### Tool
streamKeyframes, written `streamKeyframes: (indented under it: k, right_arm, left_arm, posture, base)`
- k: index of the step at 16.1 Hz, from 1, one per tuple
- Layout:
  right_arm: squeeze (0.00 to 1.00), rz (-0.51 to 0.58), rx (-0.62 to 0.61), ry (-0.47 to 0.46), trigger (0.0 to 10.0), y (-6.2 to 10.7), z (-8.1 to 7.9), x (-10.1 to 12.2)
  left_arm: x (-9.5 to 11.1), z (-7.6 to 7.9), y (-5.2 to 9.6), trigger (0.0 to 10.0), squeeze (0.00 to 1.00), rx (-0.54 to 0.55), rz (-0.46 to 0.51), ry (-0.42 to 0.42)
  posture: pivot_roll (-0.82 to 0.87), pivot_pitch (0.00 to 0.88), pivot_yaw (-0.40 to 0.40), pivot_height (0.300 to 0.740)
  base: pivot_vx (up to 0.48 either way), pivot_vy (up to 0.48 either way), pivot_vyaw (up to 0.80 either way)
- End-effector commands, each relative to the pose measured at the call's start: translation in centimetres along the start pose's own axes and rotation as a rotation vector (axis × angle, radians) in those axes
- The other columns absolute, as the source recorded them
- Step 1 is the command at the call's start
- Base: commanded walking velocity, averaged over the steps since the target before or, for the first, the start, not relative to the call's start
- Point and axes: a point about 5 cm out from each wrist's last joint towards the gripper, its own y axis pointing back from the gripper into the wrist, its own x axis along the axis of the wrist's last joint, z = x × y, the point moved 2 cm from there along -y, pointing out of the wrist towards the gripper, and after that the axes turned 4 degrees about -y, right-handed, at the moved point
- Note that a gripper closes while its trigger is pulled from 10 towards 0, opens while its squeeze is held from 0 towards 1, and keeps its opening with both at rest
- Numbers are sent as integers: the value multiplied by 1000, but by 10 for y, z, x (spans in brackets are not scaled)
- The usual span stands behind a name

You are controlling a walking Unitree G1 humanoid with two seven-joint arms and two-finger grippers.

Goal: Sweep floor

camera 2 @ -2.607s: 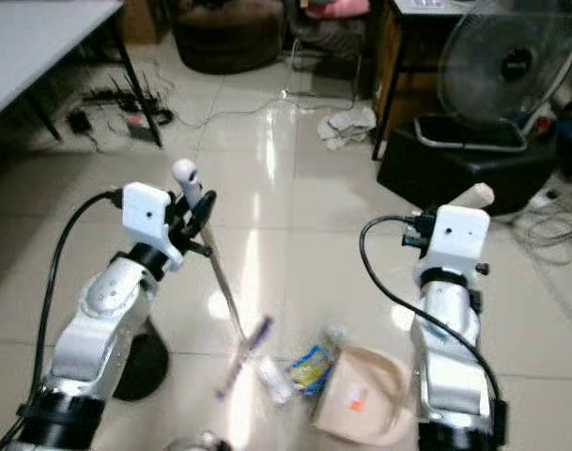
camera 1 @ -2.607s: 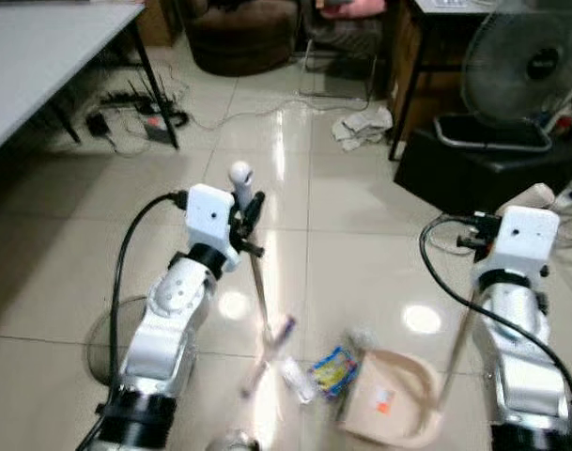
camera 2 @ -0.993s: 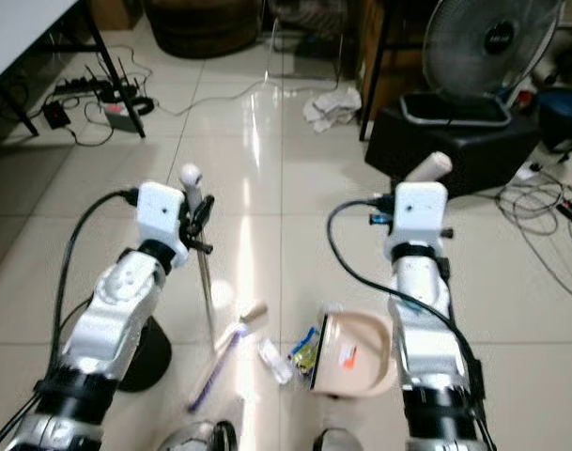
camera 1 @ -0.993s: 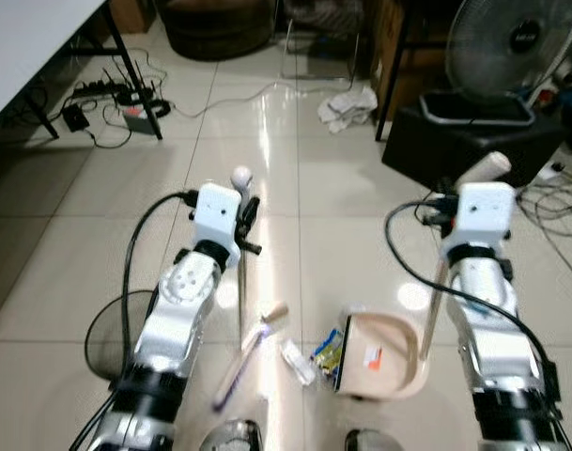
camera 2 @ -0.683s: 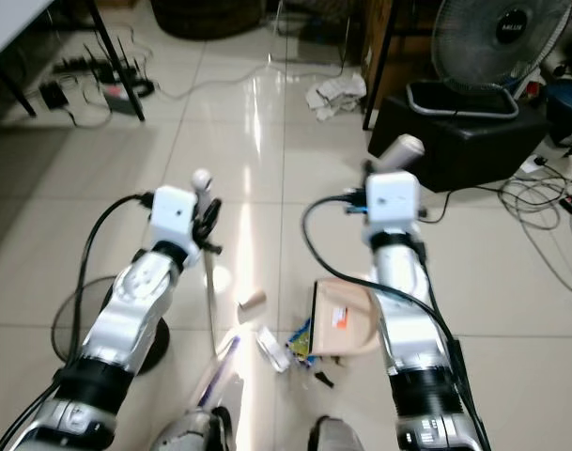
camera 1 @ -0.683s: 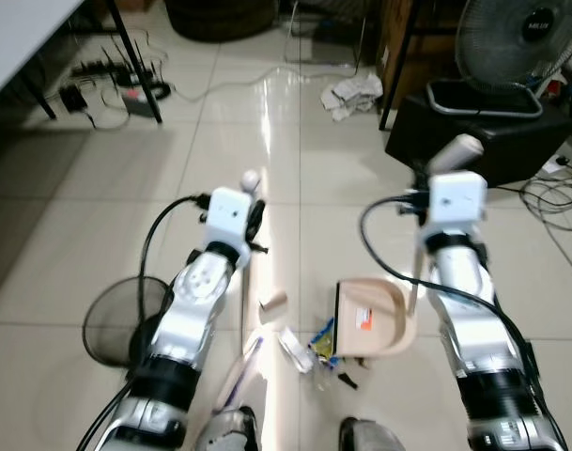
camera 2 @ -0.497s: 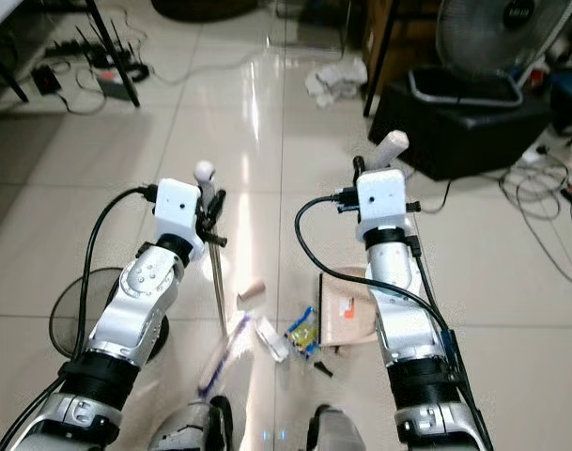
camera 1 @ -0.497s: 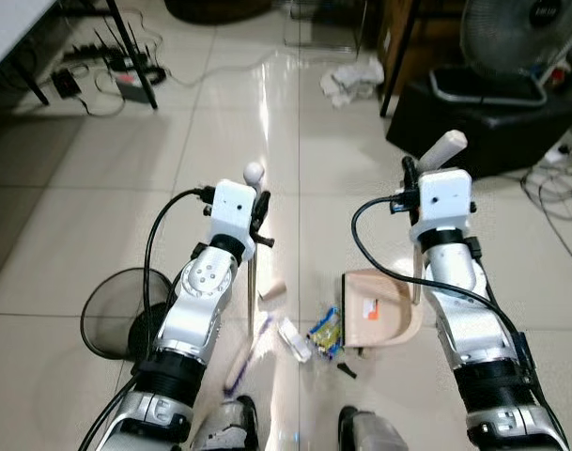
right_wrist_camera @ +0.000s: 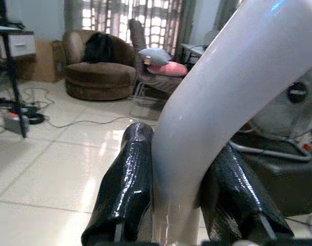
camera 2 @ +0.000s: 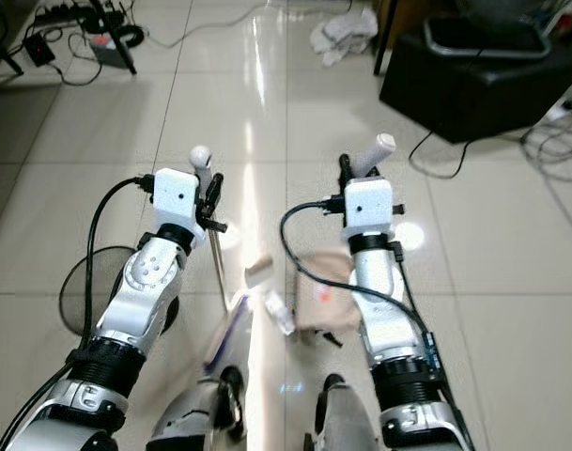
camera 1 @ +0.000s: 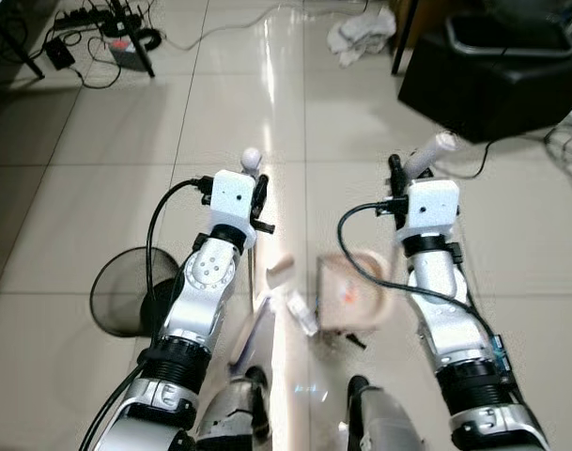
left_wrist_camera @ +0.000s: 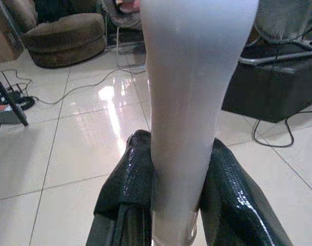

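Left eye view: my dustpan (camera 1: 353,293) sits blurred on the floor (camera 1: 126,141), right pincer (right_wrist_camera: 176,205) clamped on its handle; left pincer (left_wrist_camera: 171,205) clamps the broom (camera 1: 251,272). I'd hold the pan flat and flick the litter (camera 1: 295,310) beside it in with short strokes.
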Motion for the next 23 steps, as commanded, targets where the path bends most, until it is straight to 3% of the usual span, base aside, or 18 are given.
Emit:
streamKeyframes:
  k: [1,6,11,13,17,20,23]
  right_arm:
    - [0,43,20,-8,10000,3,-9,5]
    - [0,63,100,13,10000,6,-28,6]
    - [0,138,148,43,10000,1,-11,30]
    - [0,93,144,34,10000,6,-7,21]
    - [0,46,119,20,10000,15,-10,10]
    - [0,75,172,60,10000,16,-17,16]
    - [0,99,181,75,10000,14,-12,25]
  left_arm:
    - [0,-1,-1,10000,0,4,7,2]
    - [4,7,-14,10000,0,-3,-2,30]
    - [7,8,-21,10000,0,-10,9,31]
    - [6,9,-21,10000,0,-11,4,32]
    - [5,13,-22,10000,0,-14,-1,37]
    - [4,19,-24,10000,0,-37,-17,52]
    - [4,24,-25,10000,0,-53,-17,56]
  posture:
    - [53,343,111,740]
    - [52,351,112,740]
    - [24,338,114,740]
    - [20,331,111,740]
    - [24,321,110,740]
    - [16,318,119,740]
    - [-1,313,122,740]
  base:
    - [0,0,0]
    - [0,0,0]
    - [0,0,0]
    - [0,0,0]
    - [0,0,0]
    - [0,0,0]
    - [0,0,0]
